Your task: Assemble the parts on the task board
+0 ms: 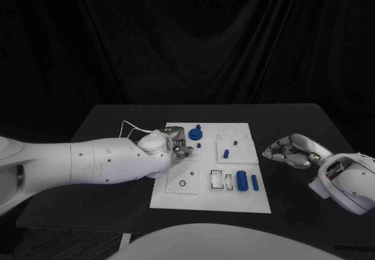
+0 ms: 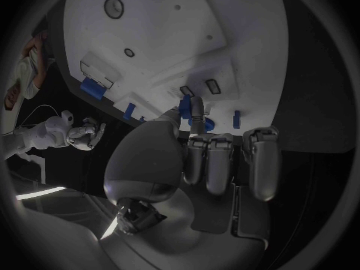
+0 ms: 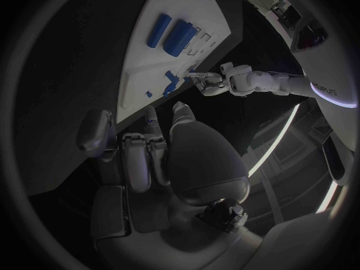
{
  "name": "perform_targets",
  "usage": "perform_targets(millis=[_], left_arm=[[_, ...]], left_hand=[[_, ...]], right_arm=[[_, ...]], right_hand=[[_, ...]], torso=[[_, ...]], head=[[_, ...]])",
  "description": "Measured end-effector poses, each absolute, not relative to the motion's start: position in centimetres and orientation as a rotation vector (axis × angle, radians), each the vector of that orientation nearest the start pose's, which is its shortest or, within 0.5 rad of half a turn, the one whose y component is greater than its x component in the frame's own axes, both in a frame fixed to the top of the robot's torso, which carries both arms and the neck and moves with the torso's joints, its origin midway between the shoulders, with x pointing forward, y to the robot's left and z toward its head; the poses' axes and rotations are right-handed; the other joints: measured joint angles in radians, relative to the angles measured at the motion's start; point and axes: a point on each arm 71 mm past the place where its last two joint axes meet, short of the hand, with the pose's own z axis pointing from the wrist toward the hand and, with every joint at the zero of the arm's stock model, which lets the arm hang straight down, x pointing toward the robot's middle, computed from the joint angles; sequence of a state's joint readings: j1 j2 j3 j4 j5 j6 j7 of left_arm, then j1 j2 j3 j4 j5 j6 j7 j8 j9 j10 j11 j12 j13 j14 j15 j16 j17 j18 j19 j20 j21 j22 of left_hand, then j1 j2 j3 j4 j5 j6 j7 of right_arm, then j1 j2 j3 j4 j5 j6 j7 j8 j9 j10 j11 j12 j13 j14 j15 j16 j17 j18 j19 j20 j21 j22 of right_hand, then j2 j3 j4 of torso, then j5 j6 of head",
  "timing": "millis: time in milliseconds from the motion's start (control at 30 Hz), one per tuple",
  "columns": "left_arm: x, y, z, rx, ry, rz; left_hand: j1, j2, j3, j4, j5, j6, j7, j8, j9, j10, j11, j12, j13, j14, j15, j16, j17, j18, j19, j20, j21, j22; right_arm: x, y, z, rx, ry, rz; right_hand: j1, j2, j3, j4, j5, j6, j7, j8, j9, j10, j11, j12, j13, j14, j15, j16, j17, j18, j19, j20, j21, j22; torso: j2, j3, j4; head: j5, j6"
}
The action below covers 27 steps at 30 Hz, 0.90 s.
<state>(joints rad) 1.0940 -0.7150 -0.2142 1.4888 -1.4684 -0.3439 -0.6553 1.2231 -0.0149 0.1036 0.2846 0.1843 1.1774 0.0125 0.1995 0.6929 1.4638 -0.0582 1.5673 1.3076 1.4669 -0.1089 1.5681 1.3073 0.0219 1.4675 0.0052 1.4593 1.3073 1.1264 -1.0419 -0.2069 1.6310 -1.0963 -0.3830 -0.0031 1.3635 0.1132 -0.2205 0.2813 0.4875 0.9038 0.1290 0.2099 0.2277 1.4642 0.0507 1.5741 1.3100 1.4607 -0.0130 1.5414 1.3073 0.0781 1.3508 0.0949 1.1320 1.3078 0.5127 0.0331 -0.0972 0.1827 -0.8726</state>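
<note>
The black table (image 1: 117,122) is carrying the white task board (image 1: 234,201) at its middle, under dim light with dark drapes behind. The left arm (image 1: 94,162) is reaching across the board's left edge, and the left hand (image 1: 178,147) is sitting over the board's left middle; in the left wrist view a finger and thumb are closing round a small blue part (image 2: 185,107), so it appears pinched, other fingers (image 2: 260,162) curled in. The right hand (image 1: 291,151) is hovering off the board's right edge, fingers curled in, holding nothing. On the board, a round blue knob (image 1: 195,134) is standing near the far edge, two small blue pegs (image 1: 226,153) near the centre, and two blue cylinders (image 1: 242,181) are lying toward the near right corner beside rectangular slots (image 1: 217,181). Judgement: parts look like rigid, light, smooth plastic, likely slippery; best gripped across the sides at mid-length, kept upright for insertion.
</note>
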Motion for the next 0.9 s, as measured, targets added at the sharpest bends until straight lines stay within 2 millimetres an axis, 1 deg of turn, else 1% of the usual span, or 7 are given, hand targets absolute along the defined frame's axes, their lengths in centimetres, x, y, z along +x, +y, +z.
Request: perform_targets(millis=[133, 200, 400, 467, 600, 667, 900], left_arm=[[44.14, 18.23, -30.33, -0.088, 2.001, -0.183], [44.12, 18.23, -30.36, -0.085, 2.005, -0.181], [44.03, 18.19, -30.47, -0.076, 2.019, -0.175], [43.99, 18.17, -30.52, -0.073, 2.023, -0.173], [43.95, 18.11, -30.61, -0.069, 2.029, -0.171], [43.94, 18.12, -30.66, -0.067, 2.031, -0.169], [43.93, 18.19, -30.82, -0.065, 2.039, -0.163]], left_hand=[[-0.006, -0.007, -0.001, 0.001, -0.005, 0.000, 0.000, 0.000, 0.001, 0.000, 0.000, 0.000, 0.000, 0.000, 0.000, 0.000, 0.000, 0.000, 0.000, 0.000, 0.000, 0.000], [-0.012, -0.002, -0.001, 0.001, -0.010, 0.000, 0.000, 0.000, 0.001, 0.000, 0.000, 0.000, 0.000, 0.000, 0.000, 0.000, 0.000, 0.000, 0.000, 0.000, 0.000, 0.000], [-0.012, -0.002, -0.004, 0.004, -0.015, 0.000, 0.000, 0.000, 0.002, 0.000, 0.000, 0.000, 0.000, 0.000, 0.000, 0.000, 0.000, 0.000, 0.000, 0.000, 0.000, 0.000], [-0.016, 0.002, -0.004, 0.004, -0.015, 0.000, 0.000, 0.000, 0.002, 0.000, 0.000, 0.000, 0.000, 0.000, 0.000, 0.000, 0.000, 0.000, 0.000, 0.000, 0.000, 0.000], [-0.021, -0.003, -0.006, 0.006, -0.021, 0.000, 0.000, 0.000, 0.004, 0.000, 0.000, 0.000, 0.000, 0.000, 0.000, 0.000, 0.000, 0.000, 0.000, 0.000, 0.000, 0.000], [-0.025, 0.001, -0.007, 0.007, -0.027, 0.000, 0.000, 0.000, 0.004, 0.000, 0.000, 0.000, 0.000, 0.000, 0.000, 0.000, 0.000, 0.000, 0.000, 0.000, 0.000, 0.000], [-0.045, 0.003, -0.020, 0.005, -0.054, -0.004, 0.004, 0.000, 0.008, 0.000, 0.000, 0.000, 0.000, 0.000, 0.000, 0.000, 0.000, 0.000, 0.000, 0.000, -0.004, 0.000]], right_arm=[[41.69, -26.97, -26.38, 0.226, 1.901, 0.747], [41.69, -26.97, -26.38, 0.226, 1.901, 0.747], [41.68, -26.96, -26.38, 0.226, 1.901, 0.747], [41.68, -26.94, -26.38, 0.226, 1.901, 0.747], [41.68, -26.93, -26.38, 0.226, 1.901, 0.748], [41.68, -26.93, -26.38, 0.226, 1.901, 0.748], [41.67, -26.93, -26.39, 0.226, 1.901, 0.748]], right_hand=[[0.000, 0.000, 0.000, 0.000, 0.004, 0.000, 0.000, 0.000, 0.000, -0.001, 0.001, 0.000, 0.000, 0.000, 0.000, 0.000, 0.000, 0.000, 0.000, 0.000, -0.004, 0.000], [0.000, 0.000, 0.000, 0.000, 0.004, 0.000, 0.000, 0.000, 0.000, -0.001, 0.001, 0.001, 0.000, 0.000, 0.000, 0.000, 0.000, 0.000, 0.000, 0.000, -0.004, 0.000], [0.004, -0.004, 0.000, 0.000, 0.004, 0.000, 0.000, 0.000, 0.000, -0.001, 0.001, 0.001, 0.000, 0.000, 0.000, 0.000, 0.000, 0.000, 0.000, 0.000, -0.004, 0.000], [0.004, -0.004, 0.000, 0.000, 0.004, 0.000, 0.000, 0.000, 0.000, -0.001, 0.001, 0.001, 0.000, 0.000, 0.000, 0.000, 0.000, 0.000, 0.000, 0.000, -0.004, 0.000], [0.003, -0.004, 0.000, 0.000, 0.004, 0.000, 0.000, 0.000, 0.000, -0.001, 0.001, 0.001, 0.000, 0.000, 0.000, 0.000, 0.000, 0.000, 0.000, 0.000, -0.004, 0.000], [0.003, -0.004, 0.000, 0.000, 0.004, 0.000, 0.000, 0.000, 0.000, -0.001, 0.001, 0.002, 0.000, 0.000, 0.000, 0.000, 0.000, 0.000, 0.000, 0.000, -0.004, 0.000], [0.003, -0.004, 0.000, 0.000, 0.011, 0.000, 0.000, 0.000, -0.001, -0.001, 0.001, 0.002, 0.000, 0.000, 0.000, 0.000, 0.000, 0.000, 0.000, 0.000, -0.004, 0.000]], torso=[[0.000, 0.0000, 0.0000], [0.000, 0.0000, -0.0001], [0.000, 0.0001, -0.0001], [0.000, 0.0001, -0.0002], [0.000, 0.0001, -0.0002], [0.000, 0.0001, -0.0002], [0.000, 0.0002, -0.0001]], head=[[0.000, 0.000], [0.001, 0.000], [0.001, 0.000], [0.001, 0.000], [0.000, 0.000], [0.000, 0.000], [0.001, 0.000]])
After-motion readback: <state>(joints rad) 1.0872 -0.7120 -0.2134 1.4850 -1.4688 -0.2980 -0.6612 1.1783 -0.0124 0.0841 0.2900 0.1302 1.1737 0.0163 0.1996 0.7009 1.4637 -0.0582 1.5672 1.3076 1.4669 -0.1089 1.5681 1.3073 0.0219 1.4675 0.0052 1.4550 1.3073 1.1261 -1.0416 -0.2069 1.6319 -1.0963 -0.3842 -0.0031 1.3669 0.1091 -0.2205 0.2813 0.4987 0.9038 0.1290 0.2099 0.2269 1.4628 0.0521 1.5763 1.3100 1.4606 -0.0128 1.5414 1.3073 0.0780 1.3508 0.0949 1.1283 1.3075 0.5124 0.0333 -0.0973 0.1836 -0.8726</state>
